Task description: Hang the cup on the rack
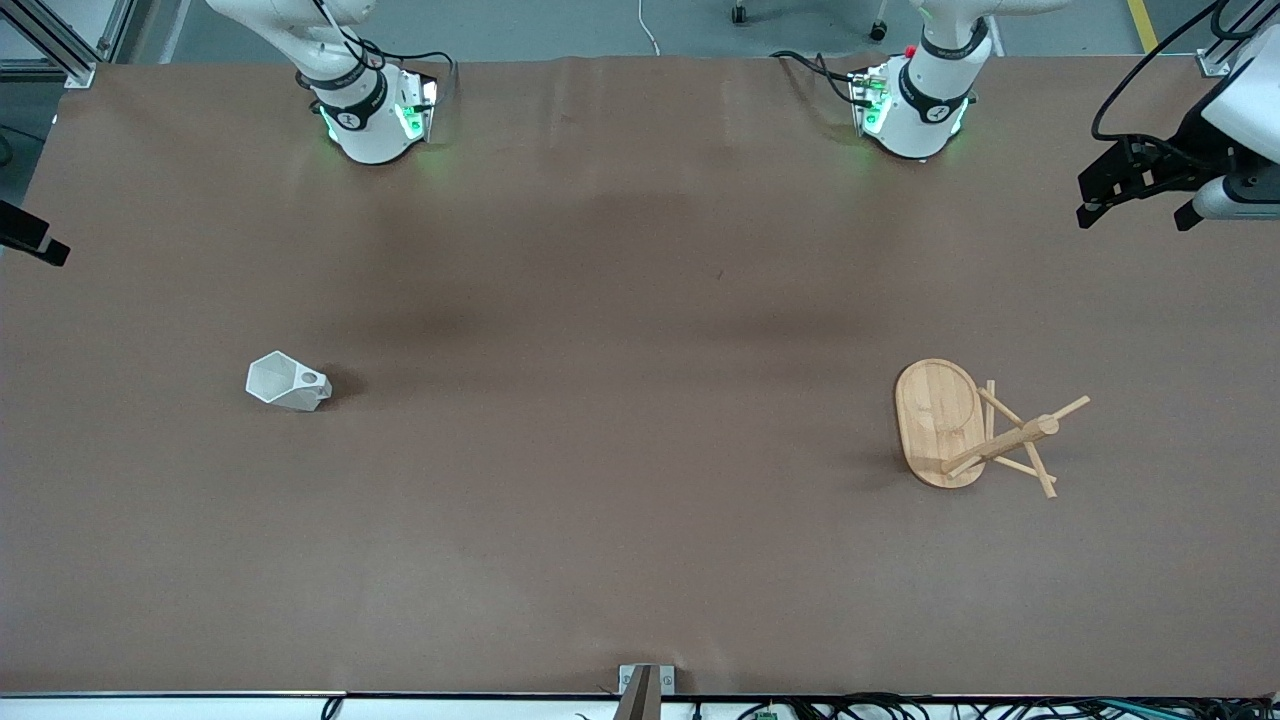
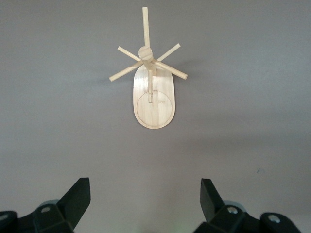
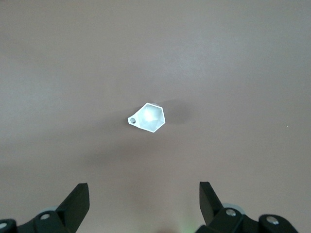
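The white faceted cup (image 1: 288,382) sits on the brown table toward the right arm's end, its pierced handle tab on the side toward the table's middle. In the right wrist view the cup (image 3: 149,118) shows its open mouth. My right gripper (image 3: 143,184) is open and empty high above the table, well clear of the cup. The bamboo rack (image 1: 975,430) stands upright on its oval base toward the left arm's end; it also shows in the left wrist view (image 2: 153,94). My left gripper (image 2: 146,182) is open and empty high above the table; it shows at the front view's edge (image 1: 1135,212).
Both arm bases (image 1: 372,120) (image 1: 915,110) stand along the table's edge farthest from the front camera. A small metal bracket (image 1: 645,685) sits at the table's edge nearest the front camera. A wide stretch of bare brown table lies between the cup and the rack.
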You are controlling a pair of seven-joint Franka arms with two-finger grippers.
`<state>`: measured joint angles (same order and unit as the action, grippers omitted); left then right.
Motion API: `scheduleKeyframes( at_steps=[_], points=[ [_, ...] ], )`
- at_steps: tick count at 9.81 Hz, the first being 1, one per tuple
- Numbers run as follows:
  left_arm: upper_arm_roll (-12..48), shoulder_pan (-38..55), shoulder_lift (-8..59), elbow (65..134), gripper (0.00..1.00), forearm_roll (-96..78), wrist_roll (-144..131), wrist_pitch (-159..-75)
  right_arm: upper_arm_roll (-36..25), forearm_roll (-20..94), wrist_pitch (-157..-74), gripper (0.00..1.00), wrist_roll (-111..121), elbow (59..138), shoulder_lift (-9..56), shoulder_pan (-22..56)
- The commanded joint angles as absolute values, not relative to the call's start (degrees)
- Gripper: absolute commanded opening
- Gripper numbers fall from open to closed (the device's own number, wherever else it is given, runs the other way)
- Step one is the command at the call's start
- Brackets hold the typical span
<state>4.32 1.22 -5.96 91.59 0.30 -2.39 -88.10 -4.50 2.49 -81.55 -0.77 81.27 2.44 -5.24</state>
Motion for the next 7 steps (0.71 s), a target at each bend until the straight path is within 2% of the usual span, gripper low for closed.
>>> scheduleKeyframes(
  at_steps=[1,4,7],
  points=[
    [4.2,1.1,-4.8,92.3,1.00,0.3,-1.9,-88.4,-4.0,1.8,-81.5,1.00,-0.2,82.1,1.7,-6.0],
    [4.3,1.2,-3.3,89.7,1.00,0.3,-2.7,-88.4,-4.0,1.8,-81.5,1.00,-0.2,82.1,1.7,-6.0],
    [4.2,1.0,-2.7,89.8,1.00,-0.6,-2.5,-88.3,-4.0,1.8,-81.5,1.00,-0.2,82.1,1.7,-6.1]
  ],
)
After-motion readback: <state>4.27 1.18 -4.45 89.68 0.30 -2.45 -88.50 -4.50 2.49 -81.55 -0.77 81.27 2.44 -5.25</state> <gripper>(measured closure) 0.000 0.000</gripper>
